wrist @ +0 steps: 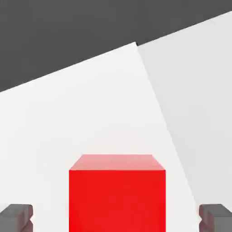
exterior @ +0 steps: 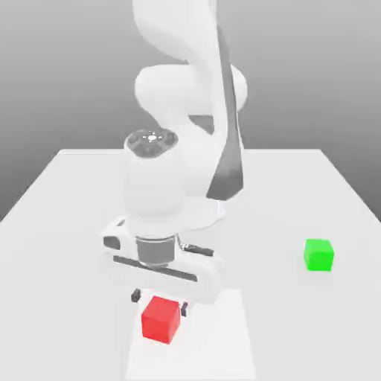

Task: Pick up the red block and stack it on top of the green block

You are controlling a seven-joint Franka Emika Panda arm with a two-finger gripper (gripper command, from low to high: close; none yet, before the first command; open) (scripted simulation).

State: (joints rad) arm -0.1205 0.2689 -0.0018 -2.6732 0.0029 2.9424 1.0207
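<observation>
The red block [exterior: 161, 319] rests on the white table near its front edge. My gripper [exterior: 158, 300] hangs just above and behind it, open, with one dark fingertip [exterior: 135, 295] on each side of the cube's top. In the hand view the red block [wrist: 117, 192] lies between the two grey fingertips [wrist: 17, 216], with a clear gap on both sides. The green block [exterior: 318, 254] sits alone on the table, well off toward the exterior view's right.
The arm's white base [exterior: 201, 212] stands behind the gripper at the table's middle. The white table [exterior: 67, 216] stretches wide on both sides, with its front edge close to the red block.
</observation>
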